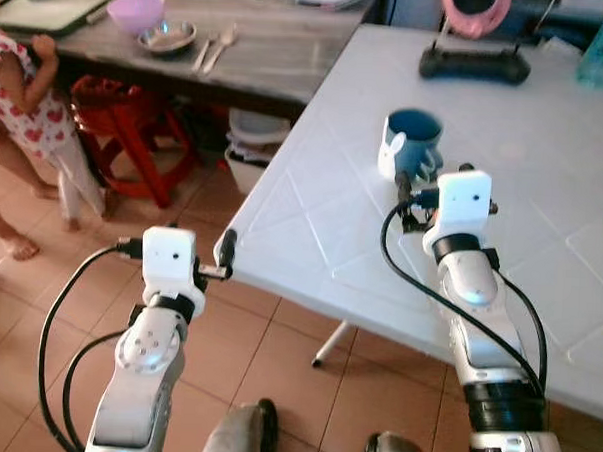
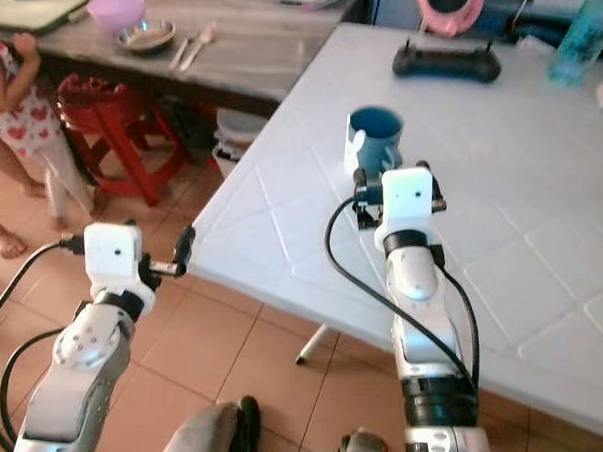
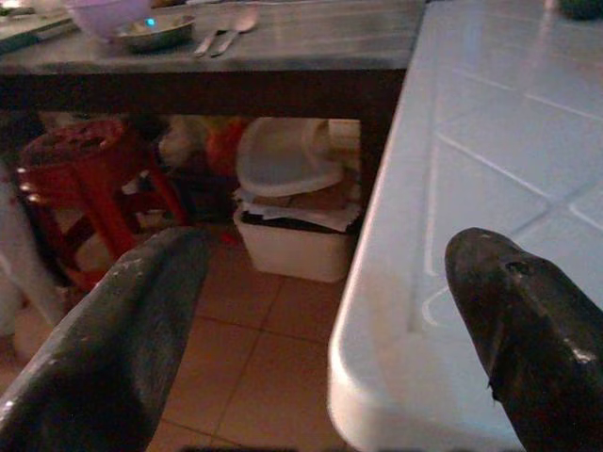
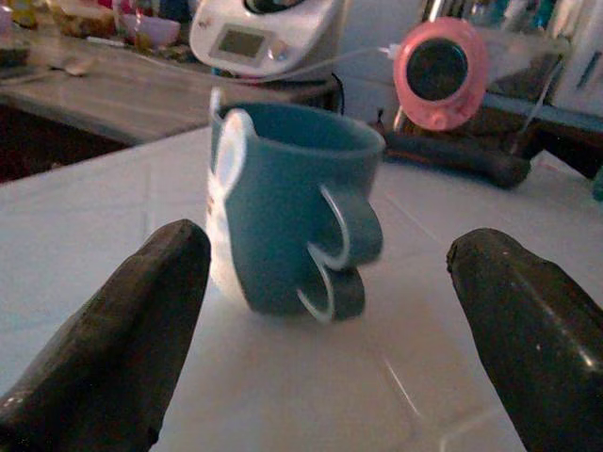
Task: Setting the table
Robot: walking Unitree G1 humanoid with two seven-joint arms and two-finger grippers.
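Note:
A blue mug (image 1: 413, 141) with a white cartoon face stands upright on the white table (image 1: 544, 177), its handle (image 4: 339, 250) turned toward my right gripper. My right gripper (image 1: 419, 181) hovers low over the table just in front of the mug, open, with one finger (image 4: 141, 320) on each side of it and apart from it. My left gripper (image 1: 225, 248) is open and holds nothing. It floats over the floor at the near left corner of the white table (image 3: 396, 377).
A grey side table (image 1: 279, 55) at the back left holds a purple bowl (image 1: 136, 11), a metal bowl (image 1: 168, 37) and spoons (image 1: 214, 47). A red stool (image 1: 126, 118) and white tubs (image 1: 255, 144) sit below. A person (image 1: 27, 104) stands far left. A black game controller lies behind the mug.

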